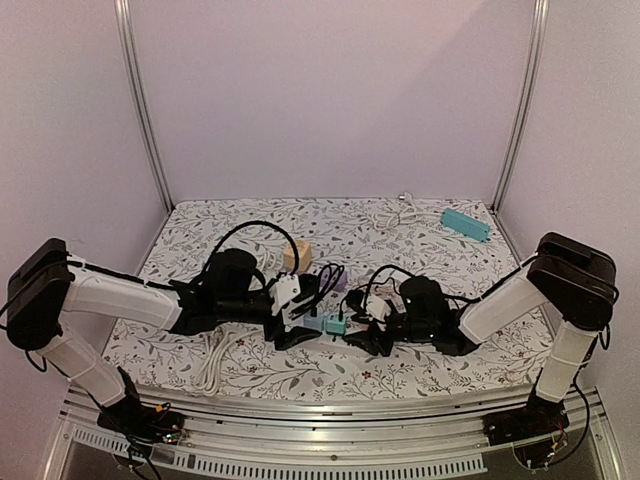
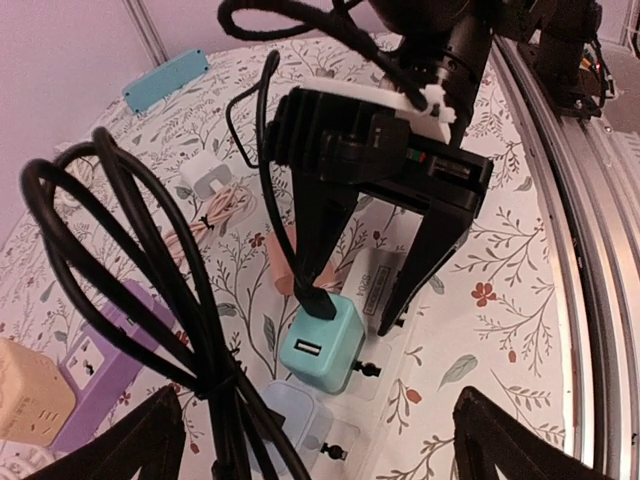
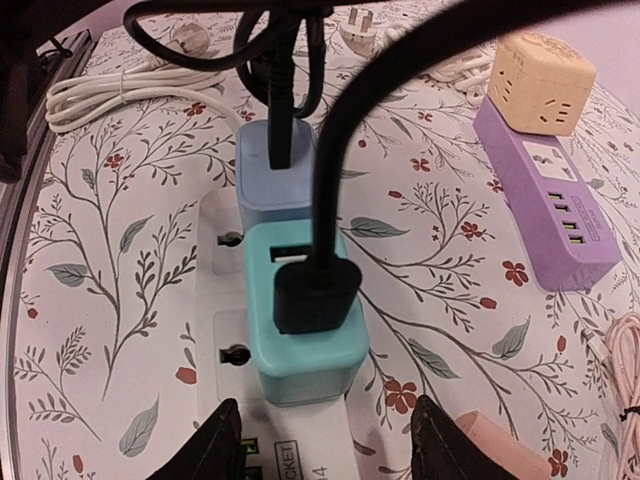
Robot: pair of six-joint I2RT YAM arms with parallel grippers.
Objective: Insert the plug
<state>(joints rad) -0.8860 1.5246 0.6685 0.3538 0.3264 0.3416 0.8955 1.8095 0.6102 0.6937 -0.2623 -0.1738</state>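
Observation:
A teal charger cube (image 3: pixel 305 345) sits plugged into a white power strip (image 3: pixel 222 300), with a black USB plug (image 3: pixel 315 295) seated in its top and one free port beside it. A pale blue charger (image 3: pixel 275 175) with its own black cable sits just left of it. My right gripper (image 3: pixel 325 410) is open, its fingers straddling the strip just short of the teal cube. My left gripper (image 2: pixel 318 410) is open and wide, above the pale blue charger (image 2: pixel 295 415), facing the teal cube (image 2: pixel 322 345). In the top view the two grippers, left (image 1: pixel 292 325) and right (image 1: pixel 358 330), flank the cube (image 1: pixel 333 323).
A purple power strip (image 3: pixel 545 195) and a beige socket cube (image 3: pixel 545 65) lie behind the chargers. A pink block (image 3: pixel 500 450) lies near the right finger. A coiled white cable (image 3: pixel 110 90) lies at left. A teal strip (image 1: pixel 465 224) lies at the back right. Black cable loops (image 2: pixel 130 260) hang close.

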